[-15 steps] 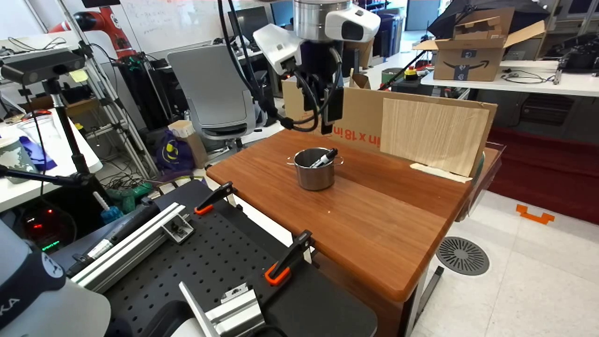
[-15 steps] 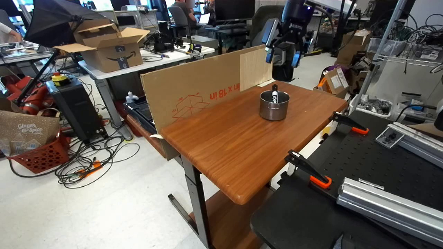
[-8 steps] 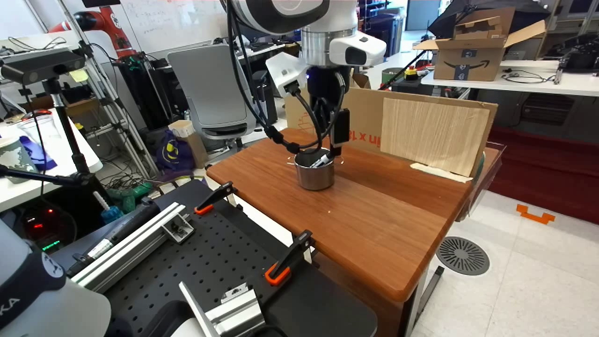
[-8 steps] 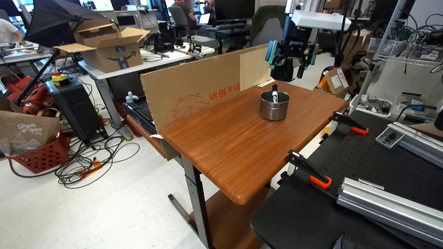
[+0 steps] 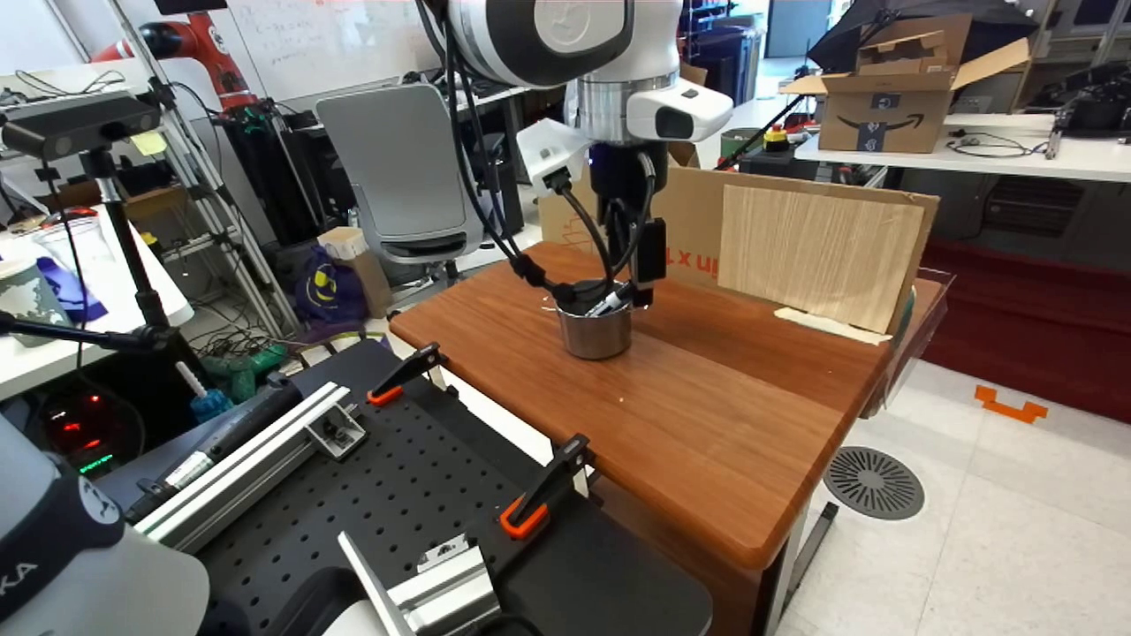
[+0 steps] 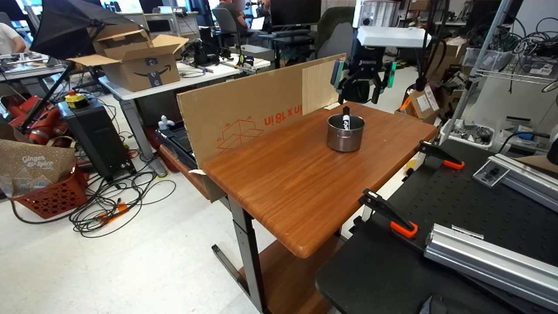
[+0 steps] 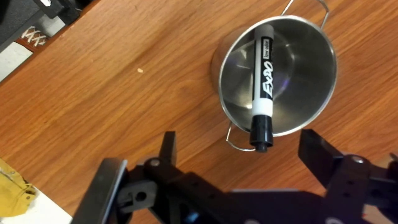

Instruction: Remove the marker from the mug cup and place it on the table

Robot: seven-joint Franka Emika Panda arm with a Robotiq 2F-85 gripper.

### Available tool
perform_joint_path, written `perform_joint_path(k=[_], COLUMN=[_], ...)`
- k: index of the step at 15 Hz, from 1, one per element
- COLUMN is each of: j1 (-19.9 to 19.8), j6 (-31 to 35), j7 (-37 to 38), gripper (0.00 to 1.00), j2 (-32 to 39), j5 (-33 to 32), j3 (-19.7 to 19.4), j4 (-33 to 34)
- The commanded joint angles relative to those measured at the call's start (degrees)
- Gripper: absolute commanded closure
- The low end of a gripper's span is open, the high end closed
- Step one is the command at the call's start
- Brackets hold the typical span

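The mug cup is a silver metal pot with wire handles (image 7: 311,62). It stands upright on the reddish-brown wooden table (image 7: 124,93), and shows in both exterior views (image 5: 596,340) (image 6: 343,143). The marker (image 7: 262,77), white and black with a black cap, leans inside the cup. Its cap sticks out over the rim near one handle; it also shows in both exterior views (image 5: 608,304) (image 6: 346,120). My gripper (image 7: 238,135) is open and empty. In the wrist view the cap lies between the fingertips. In an exterior view the gripper (image 6: 358,99) is above and behind the cup, apart from it.
A cardboard sheet (image 6: 257,117) stands along one table edge, with a pale wood-grain panel (image 5: 817,256) on it. A black perforated bench (image 5: 380,495) with metal rails and orange-tipped clamps (image 6: 405,229) adjoins the opposite side. Arm cables (image 5: 548,283) hang close by the gripper.
My gripper has come down towards the table and the cup, and the wrist has turned more upright. It stays open. The cup and the marker have not moved.
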Motion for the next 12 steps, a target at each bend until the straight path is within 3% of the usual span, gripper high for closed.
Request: perform_joint_path(k=[1,5,6,7,12], j1=[1.3,2.4,2.5,2.7,3.0], j6=[1.2,0.7,0.4,0.4,0.0], j7=[3.6,5.8,6.0,6.3,6.9], gripper=[0.00,0.00,0.25,0.28,0.66], j2=[1.9,3.5,3.7,4.0,5.0], j5=[-2.6,-4.4,-4.6,-4.8,-5.8], j3=[-0.7,-1.1,-1.1,-1.2,-1.4], j4=[1.7,2.9,3.2,3.4,4.3])
